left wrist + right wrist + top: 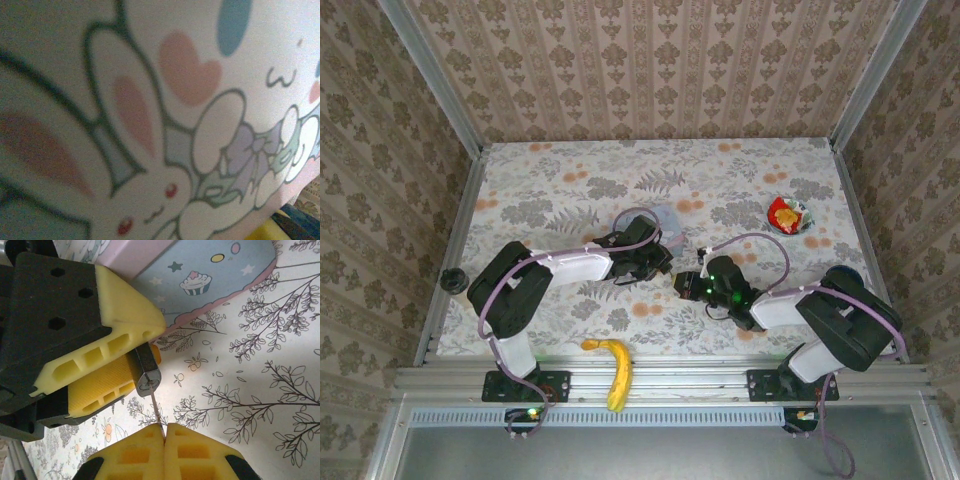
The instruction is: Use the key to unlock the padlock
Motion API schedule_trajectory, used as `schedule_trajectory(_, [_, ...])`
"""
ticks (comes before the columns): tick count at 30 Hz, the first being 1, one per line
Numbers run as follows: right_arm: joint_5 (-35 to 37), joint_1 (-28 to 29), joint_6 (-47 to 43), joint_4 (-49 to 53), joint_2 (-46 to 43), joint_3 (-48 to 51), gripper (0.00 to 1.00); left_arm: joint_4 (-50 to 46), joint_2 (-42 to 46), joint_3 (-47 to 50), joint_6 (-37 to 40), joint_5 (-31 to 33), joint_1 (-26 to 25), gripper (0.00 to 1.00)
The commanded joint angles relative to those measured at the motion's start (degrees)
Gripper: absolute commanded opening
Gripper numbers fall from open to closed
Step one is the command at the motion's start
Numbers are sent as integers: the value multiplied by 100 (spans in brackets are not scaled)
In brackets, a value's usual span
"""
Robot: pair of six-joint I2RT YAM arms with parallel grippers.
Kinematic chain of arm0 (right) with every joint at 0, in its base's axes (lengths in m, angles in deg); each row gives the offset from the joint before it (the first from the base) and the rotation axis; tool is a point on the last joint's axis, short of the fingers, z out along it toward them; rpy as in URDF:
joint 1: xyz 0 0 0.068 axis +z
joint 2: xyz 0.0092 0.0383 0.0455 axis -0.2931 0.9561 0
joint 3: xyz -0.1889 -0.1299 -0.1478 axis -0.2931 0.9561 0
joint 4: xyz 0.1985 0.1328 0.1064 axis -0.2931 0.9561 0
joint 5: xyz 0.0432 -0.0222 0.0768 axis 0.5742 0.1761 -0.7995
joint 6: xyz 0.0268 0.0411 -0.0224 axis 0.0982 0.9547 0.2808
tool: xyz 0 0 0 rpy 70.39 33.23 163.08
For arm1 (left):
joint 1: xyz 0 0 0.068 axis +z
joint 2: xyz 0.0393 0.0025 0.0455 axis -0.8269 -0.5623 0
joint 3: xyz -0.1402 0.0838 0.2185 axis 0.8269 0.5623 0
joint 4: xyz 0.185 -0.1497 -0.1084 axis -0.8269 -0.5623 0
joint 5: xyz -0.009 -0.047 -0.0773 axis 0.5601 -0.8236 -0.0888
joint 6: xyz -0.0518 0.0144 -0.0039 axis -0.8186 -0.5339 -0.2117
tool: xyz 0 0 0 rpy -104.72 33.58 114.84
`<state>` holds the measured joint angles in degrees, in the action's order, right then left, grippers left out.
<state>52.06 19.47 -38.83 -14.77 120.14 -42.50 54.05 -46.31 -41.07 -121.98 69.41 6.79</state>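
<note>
The left gripper [656, 263] reaches in from the left and pinches the padlock [145, 368] between its yellow fingers [125, 305]. It holds the small dark block over the floral table [260, 380], just beside the rim of the pale blue tin [215, 275], whose bunny print sits close against the left wrist camera. A thin key [155, 411] runs from the lock's end face to the right gripper [165, 432], whose pads are pressed together on it; how far the tip has entered the lock I cannot tell.
</note>
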Motion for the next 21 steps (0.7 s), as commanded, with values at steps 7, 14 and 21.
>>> schedule_trajectory(7, [-842, -335, 280, -284, 380, -487, 0, -299, -66, 186, -52, -785, -220, 13])
schedule_trajectory(14, [-1050, -441, 376, -275, 429, -515, 0, -333, -1, 210, -55, -786, -216, 13])
schedule_trajectory(21, [-956, -564, 312, 28, 146, -465, 0, -421, 83, 219, -2, -759, -233, 12])
